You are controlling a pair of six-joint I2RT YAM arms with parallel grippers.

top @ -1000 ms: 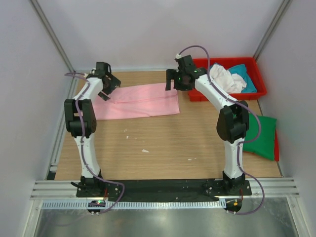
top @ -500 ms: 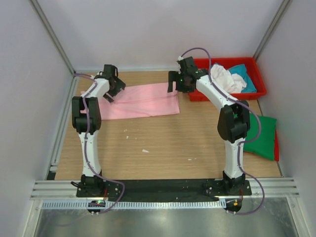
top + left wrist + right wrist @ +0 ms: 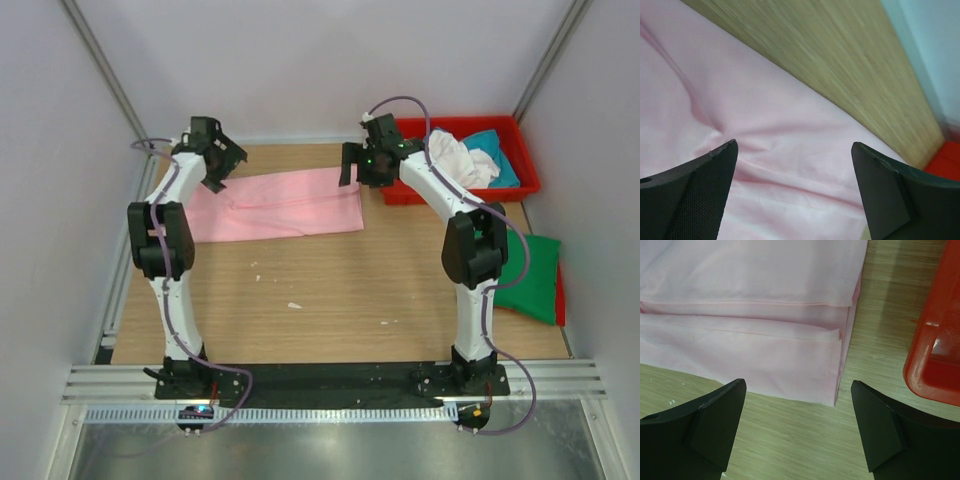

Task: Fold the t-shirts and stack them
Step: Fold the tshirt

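Observation:
The light pink t-shirt [image 3: 285, 205] lies folded into a long strip across the far part of the table; it also shows in the left wrist view [image 3: 765, 130] and the right wrist view [image 3: 750, 305]. My left gripper [image 3: 215, 172] hangs open and empty over its left end [image 3: 795, 150]. My right gripper [image 3: 352, 172] hangs open and empty over its right end, the near right corner just ahead of the jaws [image 3: 795, 390]. A dark green t-shirt [image 3: 532, 278] lies folded at the right. White [image 3: 455, 160] and teal [image 3: 492, 150] shirts lie in the tray.
A red plastic tray [image 3: 528, 180] stands at the back right; its rim shows at the right of the right wrist view [image 3: 935, 340]. White walls and metal posts enclose the table. Small white scraps [image 3: 294, 305] lie on the wood.
My left gripper swung right over the shirt's left end, then back left and toward the wall. My right gripper shifted slightly to the right and then held still. The shirt has not moved.

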